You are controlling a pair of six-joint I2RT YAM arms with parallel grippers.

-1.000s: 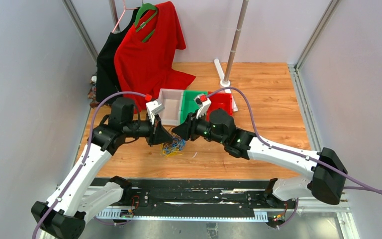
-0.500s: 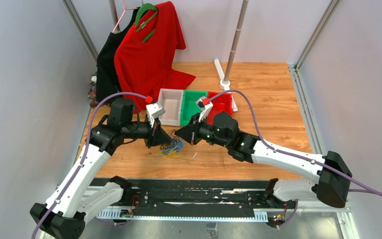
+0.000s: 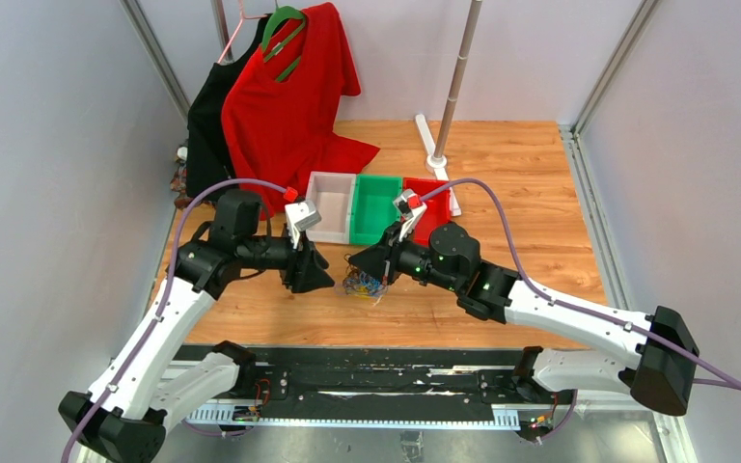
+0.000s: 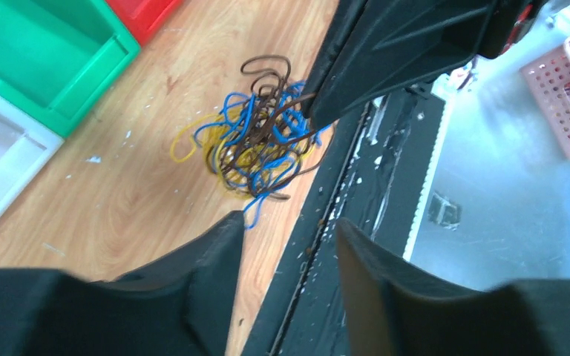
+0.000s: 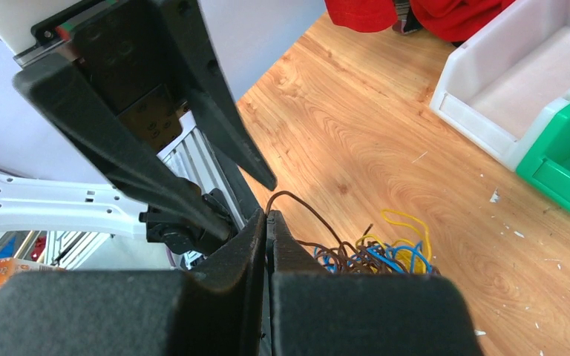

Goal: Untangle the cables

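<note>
Our right jaws are pressed together with no gap, and a dark brown strand (image 5: 297, 204) leaves right at their tips, so we judge it pinched there. From the tips it arcs ahead and down into the cables (image 5: 375, 252), a yellow, blue and brown tangle on the desk (image 5: 386, 148) just ahead of them. Our left jaws stand wide apart and hold nothing. The tangle lies ahead of them, not touching, and the right jaws meet its far right side. We see no clear long axis. The strand's path inside the heap is hidden, and the right jaws cover the heap's near edge
</note>
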